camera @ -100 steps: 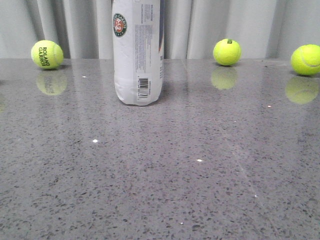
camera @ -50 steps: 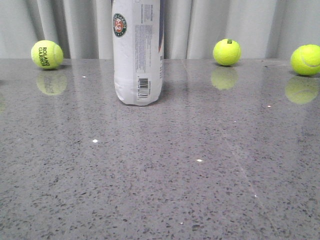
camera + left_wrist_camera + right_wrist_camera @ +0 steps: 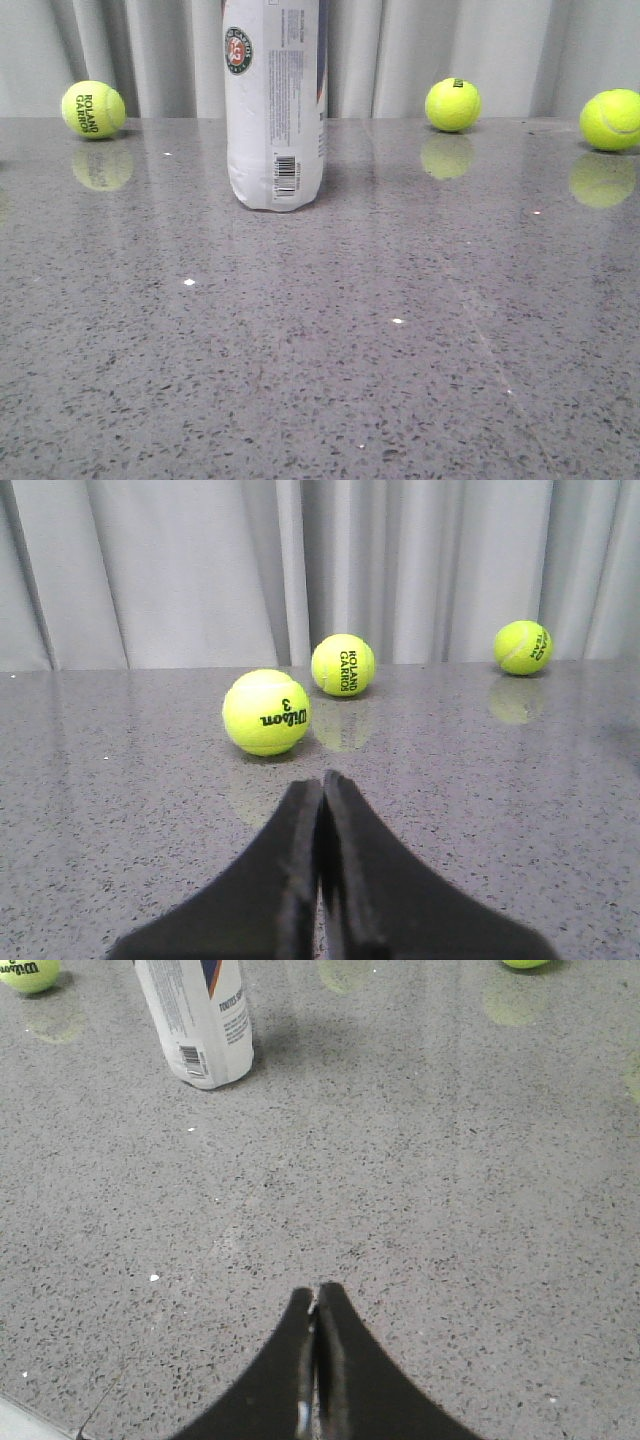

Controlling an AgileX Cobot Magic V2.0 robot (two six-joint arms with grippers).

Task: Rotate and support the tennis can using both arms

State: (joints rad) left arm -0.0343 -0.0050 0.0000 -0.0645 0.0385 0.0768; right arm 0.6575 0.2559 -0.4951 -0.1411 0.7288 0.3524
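Observation:
The tennis can [image 3: 273,105] stands upright on the grey speckled table [image 3: 330,340], left of centre at the back, its round logo and barcode facing the front camera and its top cut off by the frame. In the right wrist view the tennis can [image 3: 200,1020] stands far ahead of my right gripper [image 3: 317,1295], which is shut and holds nothing. My left gripper [image 3: 322,783] is also shut and empty, low over the table, with no can in its view. Neither gripper appears in the front view.
Three yellow-green tennis balls lie along the back of the table: one far left [image 3: 93,109], one right of the can [image 3: 453,104], one at the right edge [image 3: 611,120]. Ahead of my left gripper lie a Wilson ball [image 3: 267,712] and two more balls [image 3: 343,665] [image 3: 523,647]. Grey curtains hang behind.

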